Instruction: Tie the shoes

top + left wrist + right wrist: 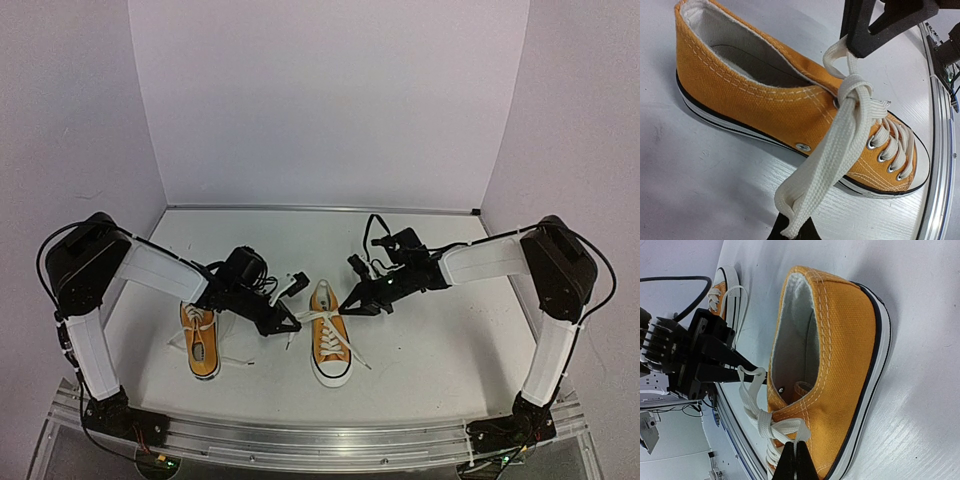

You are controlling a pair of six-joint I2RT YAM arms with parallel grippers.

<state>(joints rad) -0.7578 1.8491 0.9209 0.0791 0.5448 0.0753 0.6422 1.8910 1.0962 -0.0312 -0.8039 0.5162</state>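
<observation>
Any print on the pale insoles is too dim to read from these views. The shoes are small orange-yellow canvas low-tops with white double stitching, a white rubber sole edged by a thin black stripe, a white toe cap (923,155), silver eyelets (881,157) and a pale lining. Both stand on the white table (450,350), the middle one's toe toward the arm bases, the left one's away from them. The left shoe (200,345) sits beneath the left arm with its strands trailing loose on the surface. The middle shoe (330,348) is near it, between the two grippers. Its flat white lace (840,150) is crossed into a single wrap at the top eyelets. From there one end runs to each side. The left gripper (792,231) is clenched on a folded end of that lace, low beside the shoe's side. The right gripper (796,460) is pinched tight on the other end, close to the knot, with the strand drawn up from it.
</observation>
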